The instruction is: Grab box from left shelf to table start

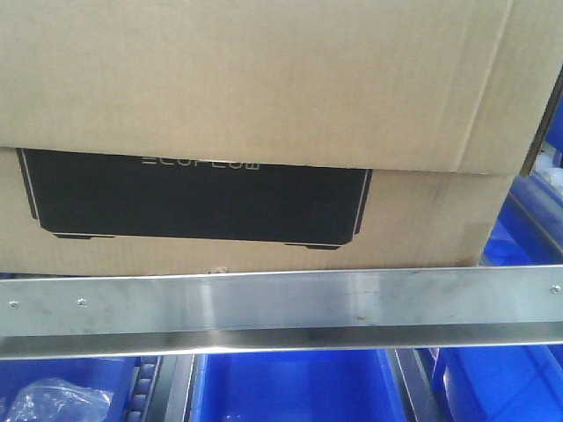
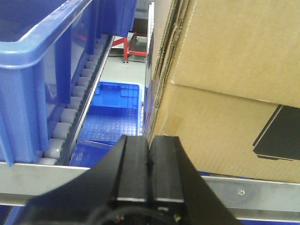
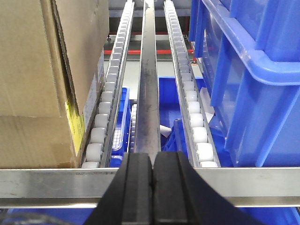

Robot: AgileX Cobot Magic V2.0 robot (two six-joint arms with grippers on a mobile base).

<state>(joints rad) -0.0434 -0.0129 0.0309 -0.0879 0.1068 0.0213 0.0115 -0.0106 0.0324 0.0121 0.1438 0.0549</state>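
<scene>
Box (image 1: pixel 264 88) sits on left shelf (image 1: pixel 281 299), unheld. Left gripper (image 2: pixel 150 140): jaws pressed together, empty, box at its 1 o'clock. Right gripper (image 3: pixel 153 157): likewise closed on nothing, box at its 10 o'clock. Best approach, judging from this: bracket both side walls evenly, squeeze, then lift clear.

Crumpled clear plastic bag (image 1: pixel 53 400); red metal frame (image 2: pixel 124 46) on grey floor (image 2: pixel 118 70).
</scene>
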